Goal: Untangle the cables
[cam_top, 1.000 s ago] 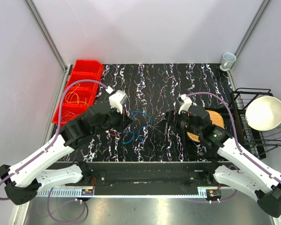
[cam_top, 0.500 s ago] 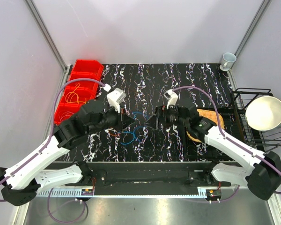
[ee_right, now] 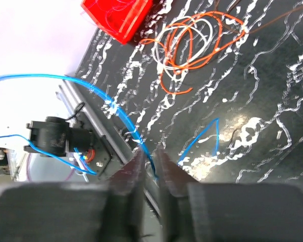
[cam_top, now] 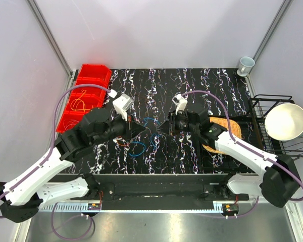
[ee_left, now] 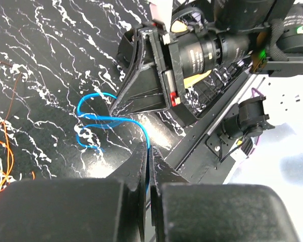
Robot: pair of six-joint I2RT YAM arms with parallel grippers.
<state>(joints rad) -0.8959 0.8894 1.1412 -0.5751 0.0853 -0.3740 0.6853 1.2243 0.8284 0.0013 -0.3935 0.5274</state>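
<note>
Cables (cam_top: 138, 143) mid-table on black marbled top (cam_top: 202, 85), between two grippers set tip to tip. Left gripper (ee_left: 148, 150): fingers pressed nearly together, pinching blue cable (ee_left: 98, 119), its loops trailing over the top. Right gripper (ee_right: 152, 160): narrow gap, same blue strand caught in it, rising away leftward. Orange and whitish loops (ee_right: 192, 45) flat nearby, toward red bins (cam_top: 86, 96).

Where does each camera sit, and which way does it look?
Top: above, behind the arms, looking down at the table; both arms show.
Left wrist: on the left arm, facing past the left claw at the right claw.
Right wrist: on the right arm, facing past its own claw at orange cables, red bin.
Both wrist views share the blue cable.
</note>
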